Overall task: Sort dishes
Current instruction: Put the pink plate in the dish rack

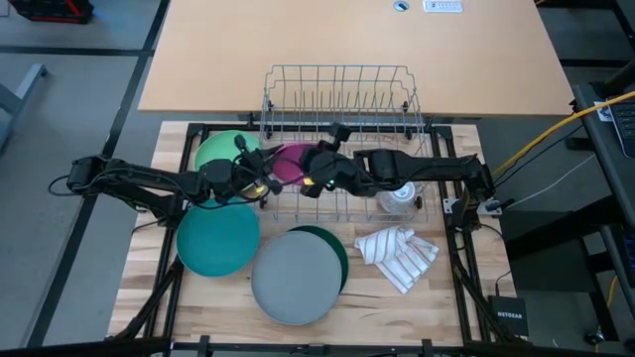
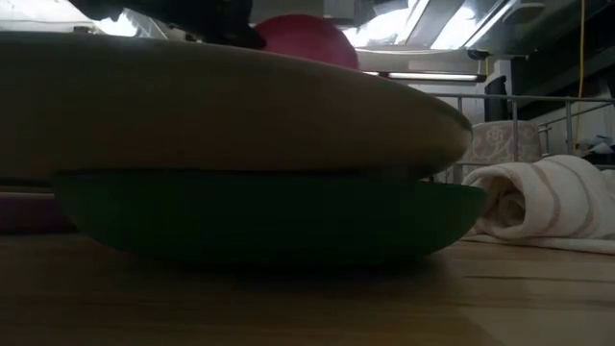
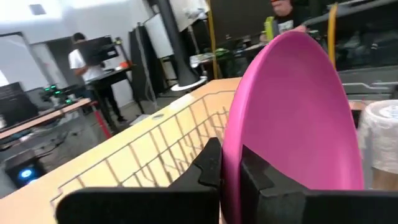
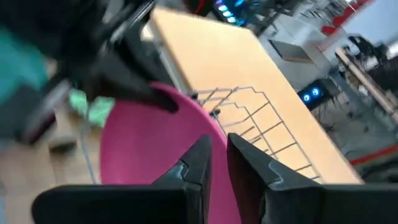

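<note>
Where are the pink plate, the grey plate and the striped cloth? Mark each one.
pink plate (image 3: 298,112): left wrist view, middle of its face.
grey plate (image 1: 296,278): high view, centre.
striped cloth (image 1: 399,255): high view, middle fold.

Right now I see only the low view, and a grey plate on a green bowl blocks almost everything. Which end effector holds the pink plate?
Observer: Both. The left end effector and the right end effector each have the pink plate rim between their fingers.
Operator: Where is the plate?
Observer: It stands on edge at the left part of the wire rack.
Operator: Which dishes lie on the table?
Observer: A light green plate, a teal plate, and the grey plate on the dark green bowl.
</note>
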Available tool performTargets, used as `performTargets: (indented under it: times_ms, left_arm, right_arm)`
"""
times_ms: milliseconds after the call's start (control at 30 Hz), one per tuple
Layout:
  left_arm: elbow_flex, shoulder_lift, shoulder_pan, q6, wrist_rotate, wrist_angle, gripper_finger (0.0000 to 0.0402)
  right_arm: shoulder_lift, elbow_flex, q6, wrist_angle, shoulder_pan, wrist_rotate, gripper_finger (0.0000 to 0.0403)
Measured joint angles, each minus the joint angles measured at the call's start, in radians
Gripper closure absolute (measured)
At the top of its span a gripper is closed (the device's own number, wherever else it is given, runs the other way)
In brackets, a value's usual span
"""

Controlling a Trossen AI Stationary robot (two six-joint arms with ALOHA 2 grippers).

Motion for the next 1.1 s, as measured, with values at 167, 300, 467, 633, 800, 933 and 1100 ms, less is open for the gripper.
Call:
performTargets:
  times_ms: [167, 300, 467, 633, 800, 933, 1100]
  left_arm:
    - [0.0, 0.0, 0.001, 0.068, -0.034, 0.107, 0.0398]
    - [0.0, -0.001, 0.0, 0.133, -0.034, 0.172, 0.0398]
    - [0.0, 0.007, 0.001, 0.152, -0.035, 0.195, 0.0398]
    - [0.0, 0.064, 0.002, 0.276, -0.035, 0.345, 0.0399]
    - [0.0, 0.168, 0.002, 0.492, -0.035, 0.564, 0.0399]
    - [0.029, 0.256, 0.001, 0.653, -0.035, 0.628, 0.0399]
    - [0.06, 0.336, -0.015, 0.812, -0.034, 0.627, 0.04]
  right_arm:
    - [-0.031, 0.0, 0.23, 0.007, 0.0, 0.138, 0.0346]
    - [-0.143, 0.0, 0.493, -0.124, -0.001, 0.083, 0.0346]
    - [-0.324, -0.001, 0.899, -0.294, -0.002, -0.147, 0.0346]
    - [-0.466, -0.119, 1.173, -0.266, 0.018, -0.22, 0.0346]
    - [-0.53, -0.307, 1.437, -0.161, 0.019, -0.37, 0.0346]
    - [-0.551, -0.488, 1.604, 0.031, 0.019, -0.469, 0.0346]
    - [-0.557, -0.64, 1.726, 0.369, 0.012, -0.514, 0.0346]
